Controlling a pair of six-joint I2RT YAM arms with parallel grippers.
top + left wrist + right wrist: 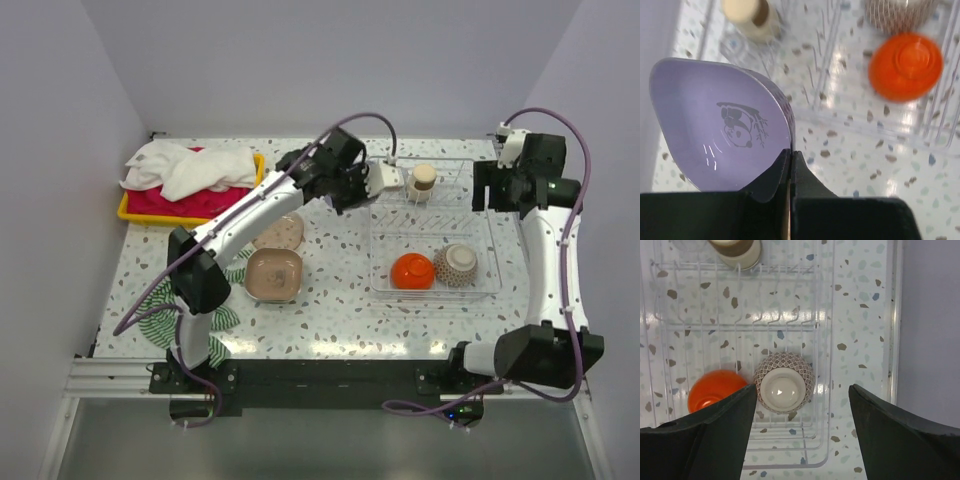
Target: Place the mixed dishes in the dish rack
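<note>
Gripping the lilac plate (720, 130) by its rim, hung the left pincer (790, 156) with the dish rack (432, 232) just ahead. Held the right pincer (802, 390) spread wide, speckled bowl (783, 382) directly beneath.

Free rack slots (775, 320) between cup (737, 250) and bowls (784, 382)

Glossy orange bowl (905, 65), thin-wire dish rack (790, 320), speckled terrazzo table (340, 325)

A yellow tray (135, 211) sits at the upper left of the top view, heaped with crumpled white towels (190, 165) over a pink one (172, 197). A green striped cloth (152, 318) lies at the lower left on the speckled terrazzo surface (340, 320).
</note>
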